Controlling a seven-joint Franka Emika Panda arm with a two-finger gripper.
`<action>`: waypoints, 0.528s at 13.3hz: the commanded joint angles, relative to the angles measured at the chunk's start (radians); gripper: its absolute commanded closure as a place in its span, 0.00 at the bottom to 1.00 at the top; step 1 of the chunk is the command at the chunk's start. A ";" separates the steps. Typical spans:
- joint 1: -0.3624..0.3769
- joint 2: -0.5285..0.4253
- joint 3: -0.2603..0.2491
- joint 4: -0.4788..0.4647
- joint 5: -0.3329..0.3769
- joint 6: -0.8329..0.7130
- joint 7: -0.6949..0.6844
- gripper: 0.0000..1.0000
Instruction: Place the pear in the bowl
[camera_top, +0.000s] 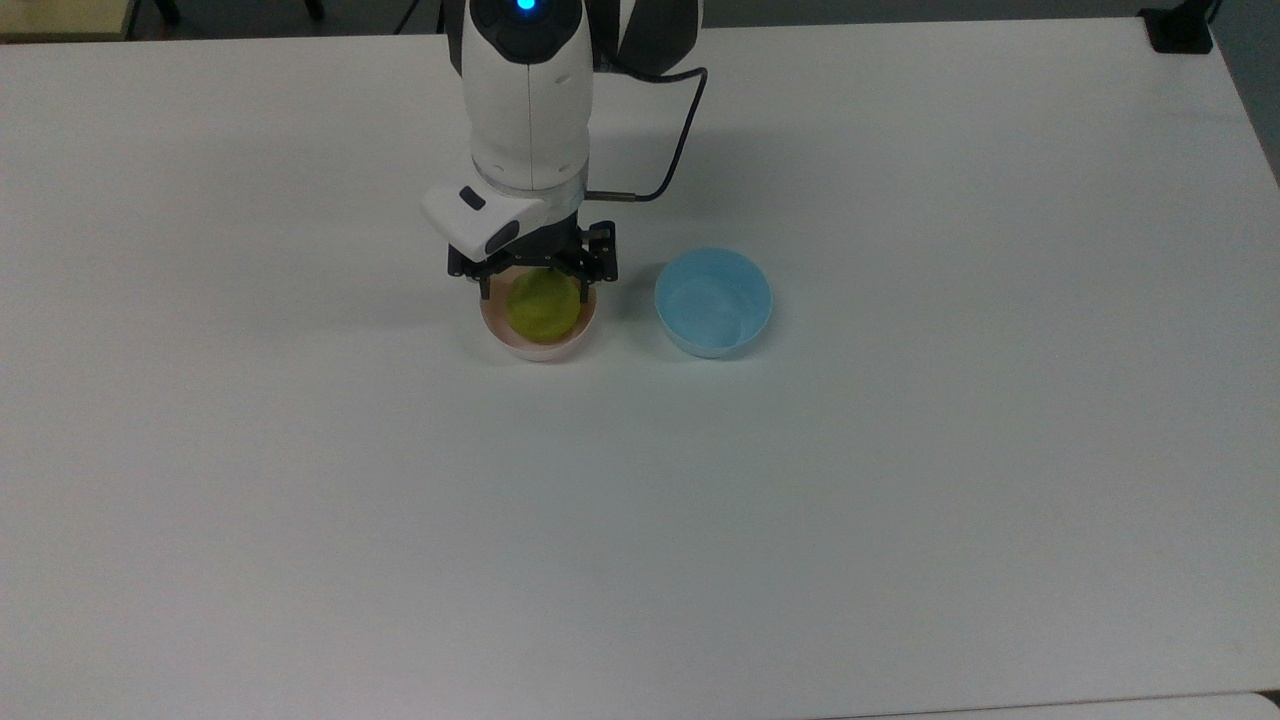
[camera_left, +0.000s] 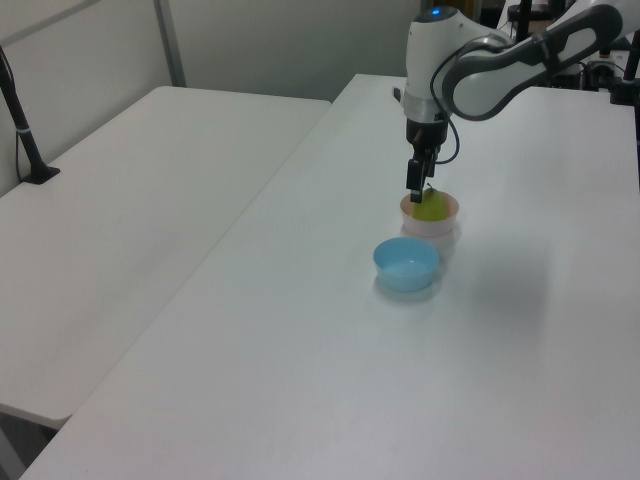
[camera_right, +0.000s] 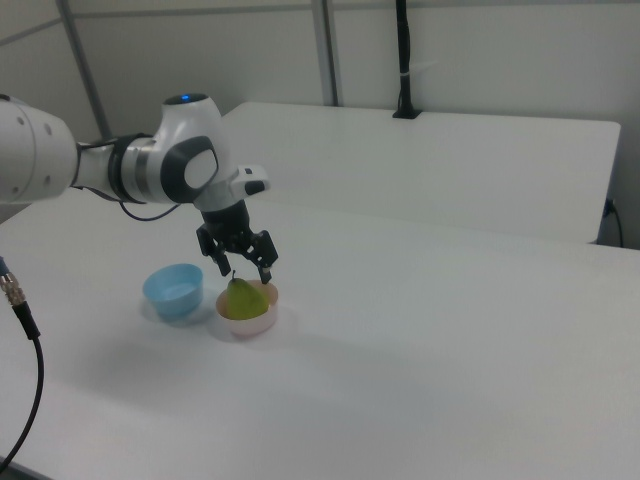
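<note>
- White and wide, the tabletop (camera_top: 900, 500) carries everything.
- The white robot arm (camera_top: 527, 90) reaches down over the pink bowl.
- The end effector (camera_top: 535, 282) hangs just above the pear. Its two black fingers (camera_right: 266, 262) are spread apart, one on each side, and they hold nothing.
- The blue bowl (camera_top: 713, 301) sits just beside the pink one, on the top view's right.
- The bowl (camera_top: 540, 335) is pale pink and stands upright.
- The pear (camera_top: 542, 305) sits inside the pink bowl, with its narrow end up in the right view (camera_right: 241, 297).
</note>
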 joint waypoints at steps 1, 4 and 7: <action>0.018 -0.106 -0.006 0.004 -0.020 -0.119 0.084 0.00; 0.018 -0.241 -0.003 0.010 -0.019 -0.275 0.116 0.00; 0.008 -0.296 -0.015 0.071 -0.014 -0.421 0.104 0.00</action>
